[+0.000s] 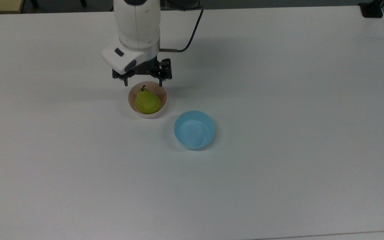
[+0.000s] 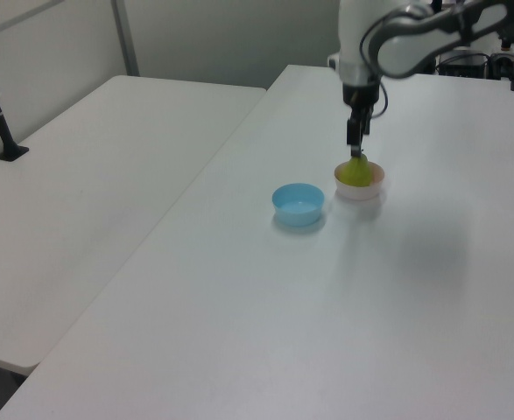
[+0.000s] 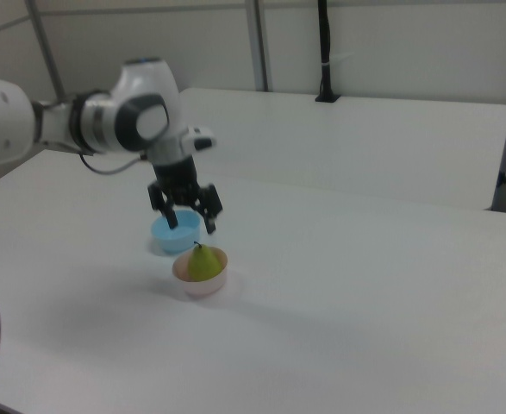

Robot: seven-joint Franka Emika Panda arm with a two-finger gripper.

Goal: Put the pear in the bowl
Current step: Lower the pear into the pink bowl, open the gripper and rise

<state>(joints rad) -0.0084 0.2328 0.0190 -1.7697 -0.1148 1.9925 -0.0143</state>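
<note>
The yellow-green pear [image 1: 147, 101] rests inside the pale pink bowl [image 1: 131, 101], its dark stem pointing toward the arm. It also sits in the bowl [image 2: 372, 185] in the left view as the pear [image 2: 355, 172], and in the right view the pear [image 3: 203, 262] fills the bowl [image 3: 203, 285]. My gripper [image 1: 143, 82] hangs open just above the bowl's far rim, holding nothing, with its fingers spread. The gripper [image 3: 189, 216] is above the pear, apart from it.
A light blue bowl [image 1: 194, 129] stands to the right of the pink one in the top view, a little nearer the front edge. A black cable [image 1: 188, 36] runs from the arm's wrist. A second table [image 2: 90, 166] sits at the left view's left.
</note>
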